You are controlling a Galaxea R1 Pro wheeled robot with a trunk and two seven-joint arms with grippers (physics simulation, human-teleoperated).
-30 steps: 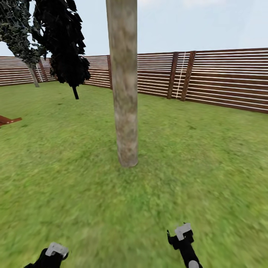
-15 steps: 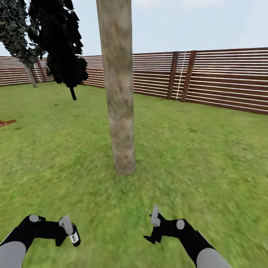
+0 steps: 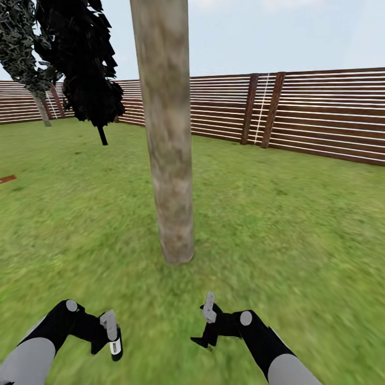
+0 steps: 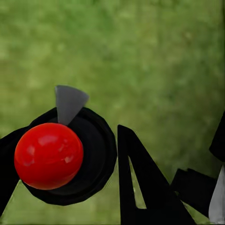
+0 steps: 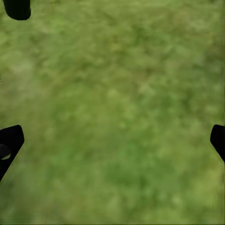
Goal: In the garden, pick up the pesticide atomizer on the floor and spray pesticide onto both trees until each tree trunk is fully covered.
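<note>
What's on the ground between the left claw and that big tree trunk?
Just bare grass, seen from the head view, between the left claw holding the atomizer and the trunk.

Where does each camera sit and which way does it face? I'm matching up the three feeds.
Head view: on the robot's head, looking forward and down at the tree trunk, lawn and fence; both arms show, with the left end effector and right end effector.
Left wrist view: near the left end effector, looking down on the red-topped atomizer it holds, over grass.
Right wrist view: near the right end effector, facing grass between its dark fingertips.
Shared: both wrist views show the lawn.
</note>
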